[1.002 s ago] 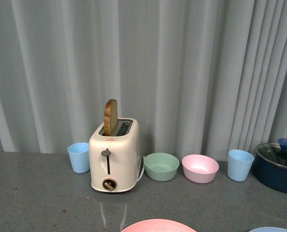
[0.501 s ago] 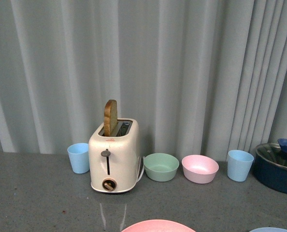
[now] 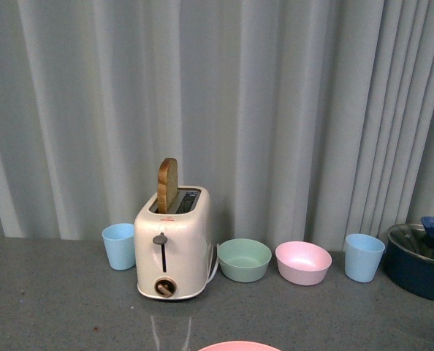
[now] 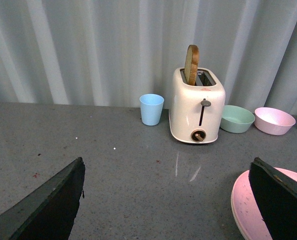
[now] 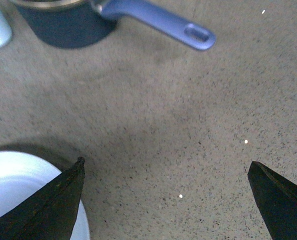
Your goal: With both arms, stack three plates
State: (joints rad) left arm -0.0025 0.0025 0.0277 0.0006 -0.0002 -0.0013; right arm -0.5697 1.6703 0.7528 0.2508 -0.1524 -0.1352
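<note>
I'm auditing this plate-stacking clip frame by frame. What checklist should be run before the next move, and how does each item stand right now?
1. Left gripper open and empty: ok, fingers wide apart, nothing between them.
2. Right gripper open and empty: ok.
3. Pink plate found: ok, beside one left finger, not between the two.
4. Light blue plate found: ok, partly in the right wrist view, by one finger.
5. Third plate found: cannot tell, it is in no view.
6. Pot handle out of the right gripper's way: ok, well apart from it.
</note>
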